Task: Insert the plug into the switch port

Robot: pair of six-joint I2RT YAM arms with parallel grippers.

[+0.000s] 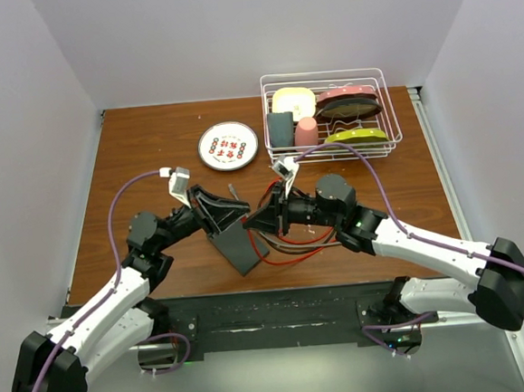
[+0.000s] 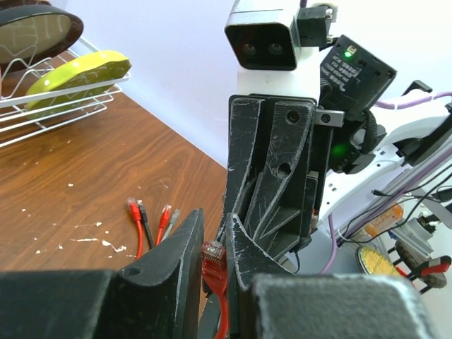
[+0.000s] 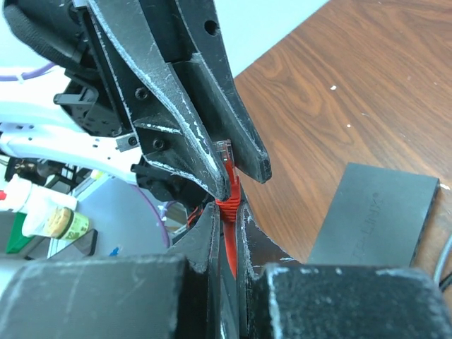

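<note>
- plug (image 3: 227,173): red lead end with a clear moulded head and a ribbed red boot. It is hanging in the air at the middle of the right wrist view, pinched from two sides and sitting in no socket.
- left gripper (image 2: 213,240): clenching the plug at its head. The fingers are scuffed black plastic wedges, coming in from the top of the right wrist view.
- right gripper (image 3: 227,220): clamping the same plug lower down, on the cable just below the boot, with its jaws pressing tight on it. Its fingers are the same scratched black wedges.
- switch (image 3: 374,215): flat, matte, dark-grey box with faint lettering on its lid.
  - It is lying on the table at the lower right of the right wrist view, apart from the plug.
  - In the top view it is sitting just below the meeting grippers.
  - Its socket row is not showing clearly.
- progress: the plug is lifted and both grippers are sharing it, which is reading as a hand-over or regrasp. Lining it up with a socket and pushing it in are remaining.
- table (image 1: 149,141): brown wood grain, showing white flecks.
- spare leads (image 2: 134,210): red and dark, with small plugs, lying loose at the lower left of the left wrist view.
- rack (image 1: 386,104): white wire, standing at the upper right of the top view.
- plate (image 1: 205,146): round, white and patterned, lying at upper centre.
</note>
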